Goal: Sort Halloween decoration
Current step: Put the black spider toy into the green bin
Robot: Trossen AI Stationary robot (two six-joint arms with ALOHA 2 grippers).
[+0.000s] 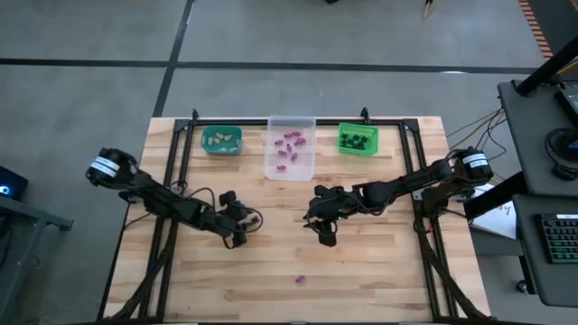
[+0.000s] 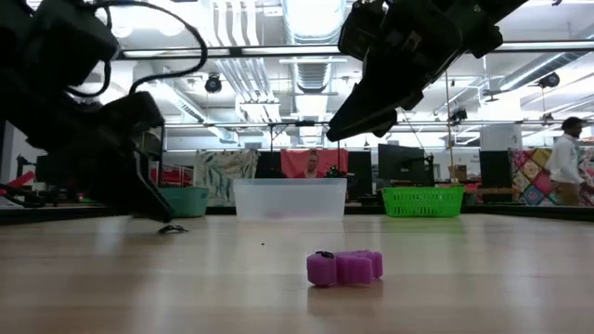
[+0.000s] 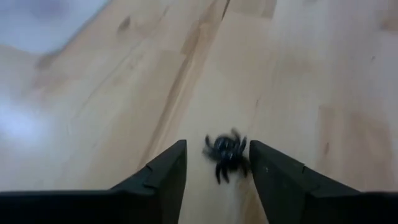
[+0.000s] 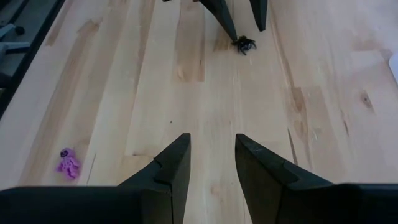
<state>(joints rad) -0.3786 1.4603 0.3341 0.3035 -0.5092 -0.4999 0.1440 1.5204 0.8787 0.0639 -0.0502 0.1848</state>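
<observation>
My left gripper stands released low over the table, fingers straddling the black spider trinket lying free between them, presumably to grasp it for the green bin; my right gripper hangs parted, empty.

Your high view looked straight down on the whole wooden table, far enough out to take in floor around it. Your low view sat at tabletop height, facing level across to the three bins and the room, very near the purple trinket. Left wrist looked down close on the black spider. Right wrist looked along the boards; it shared that spider and the purple trinket.
</observation>
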